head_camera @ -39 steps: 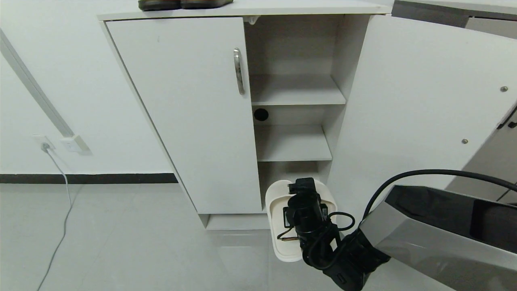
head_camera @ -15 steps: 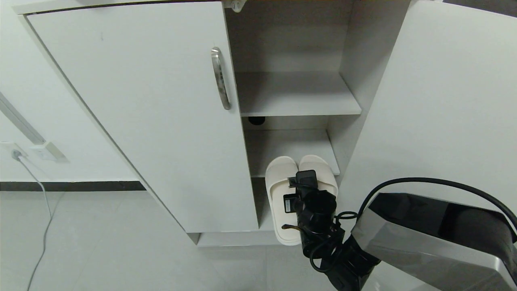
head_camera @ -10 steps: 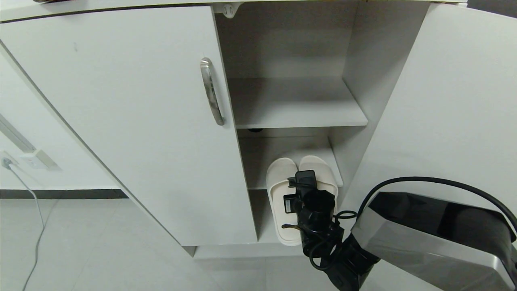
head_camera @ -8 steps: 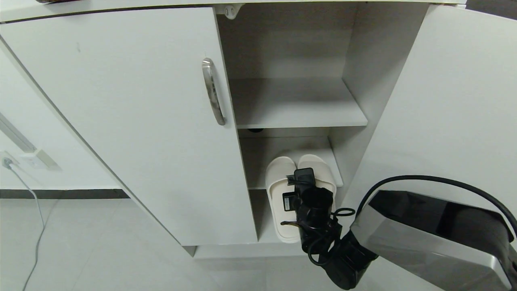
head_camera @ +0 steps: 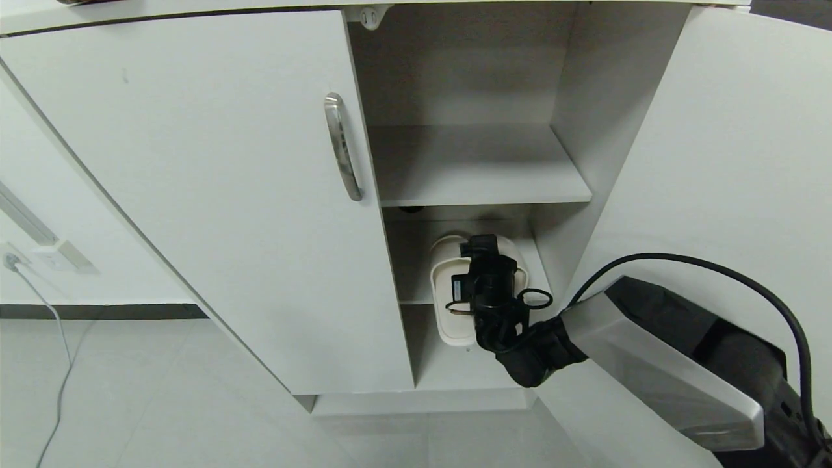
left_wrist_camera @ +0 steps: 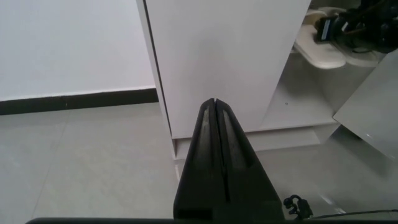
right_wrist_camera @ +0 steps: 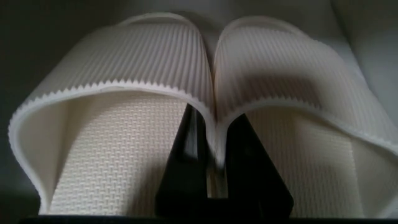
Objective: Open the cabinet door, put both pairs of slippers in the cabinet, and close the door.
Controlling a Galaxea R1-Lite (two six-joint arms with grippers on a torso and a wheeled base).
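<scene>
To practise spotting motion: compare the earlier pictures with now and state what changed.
The right gripper, still shut on the white slippers, carried them forward and deeper onto the lower shelf. The left door stays closed, the right door open.

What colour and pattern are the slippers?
Cream-white slippers with ribbed straps, best in the right wrist view.

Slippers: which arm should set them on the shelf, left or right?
Right. The right gripper is shut on the white slippers over the second shelf; the left gripper hangs shut outside, near the floor.
</scene>
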